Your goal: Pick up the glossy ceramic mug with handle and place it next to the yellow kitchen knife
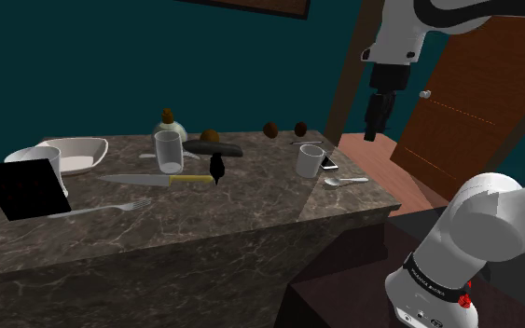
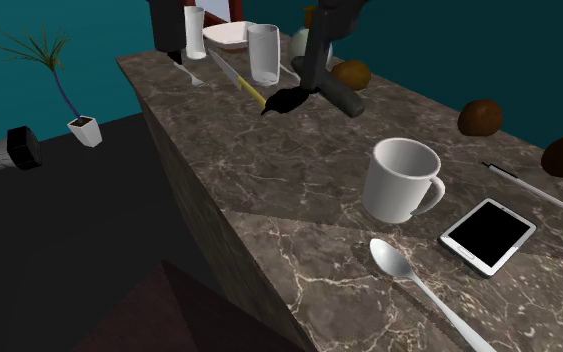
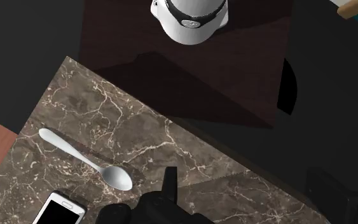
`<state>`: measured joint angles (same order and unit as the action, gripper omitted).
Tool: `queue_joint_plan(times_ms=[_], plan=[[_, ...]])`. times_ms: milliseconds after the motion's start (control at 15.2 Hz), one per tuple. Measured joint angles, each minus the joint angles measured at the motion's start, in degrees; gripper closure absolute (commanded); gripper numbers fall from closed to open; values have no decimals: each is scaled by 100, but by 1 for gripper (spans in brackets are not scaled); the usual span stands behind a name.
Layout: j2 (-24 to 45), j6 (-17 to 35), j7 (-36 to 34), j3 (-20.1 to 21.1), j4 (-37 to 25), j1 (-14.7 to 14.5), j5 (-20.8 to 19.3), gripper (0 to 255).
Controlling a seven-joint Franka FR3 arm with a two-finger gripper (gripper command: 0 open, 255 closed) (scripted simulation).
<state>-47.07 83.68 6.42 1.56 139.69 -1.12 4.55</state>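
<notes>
The white glossy mug (image 1: 310,160) with a handle stands upright near the table's end toward the shoulder view's right, and it is the near mug (image 2: 401,180) in the second exterior view. The yellow-handled knife (image 1: 162,179) lies flat mid-table, blade pointing to the shoulder view's left; it is also far along the table (image 2: 237,78). My black gripper (image 1: 379,116) hangs high above the table's right end, up and to the right of the mug, open and holding nothing. The wrist view looks down on the table corner below it.
A spoon (image 3: 88,162) and a phone (image 3: 60,210) lie by the mug. A glass (image 1: 169,151), a small black object (image 1: 217,168) and a dark elongated thing (image 1: 215,148) stand near the knife. A fork (image 1: 111,207), a second mug (image 1: 41,163) and a dish (image 1: 75,152) are further left.
</notes>
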Motion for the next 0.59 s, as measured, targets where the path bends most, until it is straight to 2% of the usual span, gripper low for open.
queue_joint_plan(times_ms=[198, 594], plan=[[142, 279, 2, 9, 102, 28, -38, 0], [1031, 1550, -49, 55, 272, 165, -211, 0]])
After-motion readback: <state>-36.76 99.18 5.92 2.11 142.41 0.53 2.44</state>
